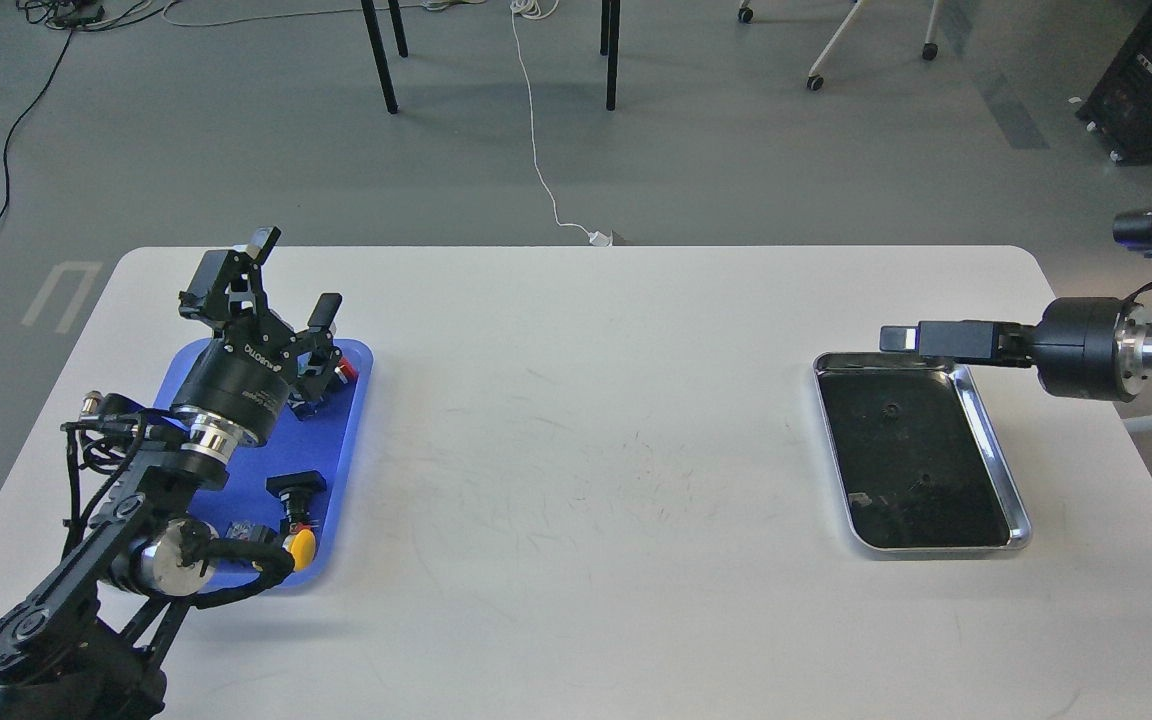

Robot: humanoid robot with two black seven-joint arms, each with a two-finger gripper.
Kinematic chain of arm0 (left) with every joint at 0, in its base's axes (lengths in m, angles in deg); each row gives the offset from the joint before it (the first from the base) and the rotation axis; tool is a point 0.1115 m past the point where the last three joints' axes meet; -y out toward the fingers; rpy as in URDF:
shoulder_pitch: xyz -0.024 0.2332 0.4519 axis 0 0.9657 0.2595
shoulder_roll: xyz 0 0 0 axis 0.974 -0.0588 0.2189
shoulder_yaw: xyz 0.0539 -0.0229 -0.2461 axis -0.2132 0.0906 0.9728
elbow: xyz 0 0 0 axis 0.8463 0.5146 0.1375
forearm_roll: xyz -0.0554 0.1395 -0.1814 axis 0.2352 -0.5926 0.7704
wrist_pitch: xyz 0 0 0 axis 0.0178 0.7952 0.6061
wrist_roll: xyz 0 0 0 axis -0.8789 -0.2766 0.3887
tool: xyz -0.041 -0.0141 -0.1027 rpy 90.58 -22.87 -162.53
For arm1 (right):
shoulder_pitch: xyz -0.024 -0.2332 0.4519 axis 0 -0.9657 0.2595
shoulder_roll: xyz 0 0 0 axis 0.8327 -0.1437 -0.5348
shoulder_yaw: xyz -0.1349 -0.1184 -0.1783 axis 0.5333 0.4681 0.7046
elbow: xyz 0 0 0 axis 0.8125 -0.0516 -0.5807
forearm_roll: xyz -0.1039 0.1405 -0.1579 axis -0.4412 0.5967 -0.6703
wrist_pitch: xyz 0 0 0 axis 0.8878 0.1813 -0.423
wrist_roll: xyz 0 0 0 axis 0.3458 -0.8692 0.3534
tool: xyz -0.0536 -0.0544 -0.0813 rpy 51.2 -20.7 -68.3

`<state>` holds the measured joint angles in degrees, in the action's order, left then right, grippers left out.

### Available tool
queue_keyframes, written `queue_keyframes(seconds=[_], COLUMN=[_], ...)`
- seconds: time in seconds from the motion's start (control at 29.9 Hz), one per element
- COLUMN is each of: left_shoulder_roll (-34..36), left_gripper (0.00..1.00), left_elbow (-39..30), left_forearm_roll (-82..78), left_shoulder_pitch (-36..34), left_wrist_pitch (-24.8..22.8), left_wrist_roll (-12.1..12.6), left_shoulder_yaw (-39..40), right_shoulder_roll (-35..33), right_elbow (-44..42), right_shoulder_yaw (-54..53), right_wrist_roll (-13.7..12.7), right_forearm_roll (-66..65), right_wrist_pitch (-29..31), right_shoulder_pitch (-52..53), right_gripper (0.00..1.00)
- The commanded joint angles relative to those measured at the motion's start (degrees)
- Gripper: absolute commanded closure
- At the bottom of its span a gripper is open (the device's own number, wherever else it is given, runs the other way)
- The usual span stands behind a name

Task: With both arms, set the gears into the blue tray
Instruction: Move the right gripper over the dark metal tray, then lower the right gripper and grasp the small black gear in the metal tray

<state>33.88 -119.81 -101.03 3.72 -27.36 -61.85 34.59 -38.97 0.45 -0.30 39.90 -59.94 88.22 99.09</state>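
Over the blue tray (pixel 351 420) my left tool (pixel 296 285) hangs spread wide; my right tool (pixel 911 338), edge-on above the steel tray (pixel 998 455), I cannot read.

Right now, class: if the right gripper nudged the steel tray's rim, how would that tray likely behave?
The steel tray looks thin and shallow, so probably light. On the smooth white table it would likely slide rather than tip. Its shiny rim may be slippery for the right gripper.

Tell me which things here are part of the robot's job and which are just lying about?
Part of the job:
- blue tray
- gears, tiny dark pieces in the steel tray
- left pincer, open
- right pincer

Just lying about:
- push-buttons in the blue tray
- floor cables
- chair legs
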Motion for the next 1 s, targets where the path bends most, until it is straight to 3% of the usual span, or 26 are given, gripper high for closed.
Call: queue_keyframes(seconds=[0.0, 0.5, 0.53, 0.8, 0.97], left_shoulder_roll=[-0.12, -0.12, -0.38, -0.38, -0.47], left_gripper=[0.02, 0.02, 0.02, 0.02, 0.02], left_elbow=[-0.19, -0.19, -1.41, -1.42, -1.69], left_forearm_roll=[-0.04, -0.04, -0.04, -0.04, -0.04], left_shoulder_pitch=[-0.03, -0.03, 0.76, 0.76, 0.85], left_wrist_pitch=[0.01, 0.01, 0.01, 0.01, -0.08], left_wrist_roll=[0.01, 0.01, -0.17, -0.17, -0.43], left_shoulder_yaw=[-0.01, -0.01, -0.01, -0.01, -0.1], right_shoulder_roll=[1.33, 1.33, 16.65, 16.8, 20.31], right_elbow=[-2.17, -2.17, -14.96, -15.09, -17.81], right_shoulder_yaw=[6.68, 6.68, 22.43, 22.59, 22.68], right_wrist_roll=[0.01, 0.01, 0.01, 0.01, 0.01], right_forearm_roll=[-3.74, -3.74, -8.7, -8.75, -8.58], right_wrist_pitch=[0.05, 0.05, -1.08, -1.09, -1.36], right_shoulder_pitch=[4.41, 4.41, 9.37, 9.42, 8.63], right_gripper=[0.01, 0.01, 0.04, 0.04, 0.04])
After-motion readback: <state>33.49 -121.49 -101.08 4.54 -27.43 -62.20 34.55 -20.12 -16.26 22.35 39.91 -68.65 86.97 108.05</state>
